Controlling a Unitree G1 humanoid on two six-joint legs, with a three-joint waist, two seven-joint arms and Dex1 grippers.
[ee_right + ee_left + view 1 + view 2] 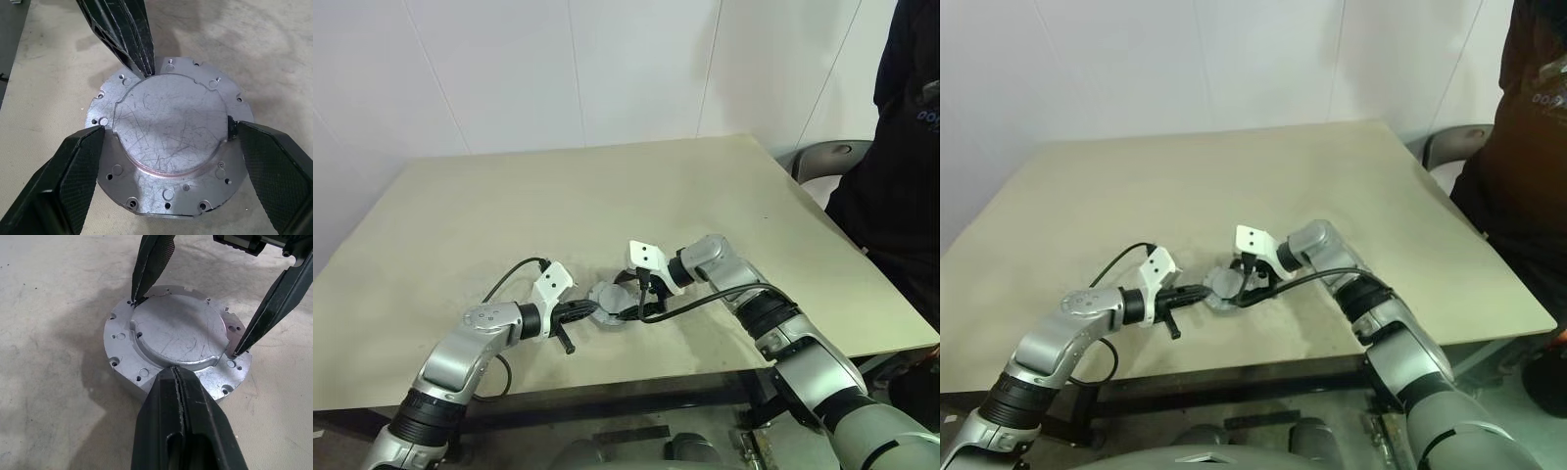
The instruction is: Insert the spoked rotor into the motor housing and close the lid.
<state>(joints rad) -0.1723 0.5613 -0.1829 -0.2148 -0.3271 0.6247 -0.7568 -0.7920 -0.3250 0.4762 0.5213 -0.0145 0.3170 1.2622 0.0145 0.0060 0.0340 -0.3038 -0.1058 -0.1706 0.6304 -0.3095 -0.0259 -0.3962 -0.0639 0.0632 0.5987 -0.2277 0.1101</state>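
Observation:
The lid (171,129), a flat round scratched grey disc with a raised centre and small holes round its flange, lies face up on the table (607,186). The spoked rotor and the motor housing are hidden beneath it. My right gripper (167,128) is open over the lid. Its two fingers (73,166) stand on opposite sides of the raised centre, with their tips down on the flange. My left gripper (176,377) is shut, and its tip rests at the edge of the raised centre. From the head, both grippers meet at the lid (610,297) near the table's front edge.
A person in dark clothes (891,166) stands at the table's right side, beside a grey chair (827,157). A black cable (705,299) runs along my right forearm. The beige tabletop stretches wide behind the lid, with its front edge close by.

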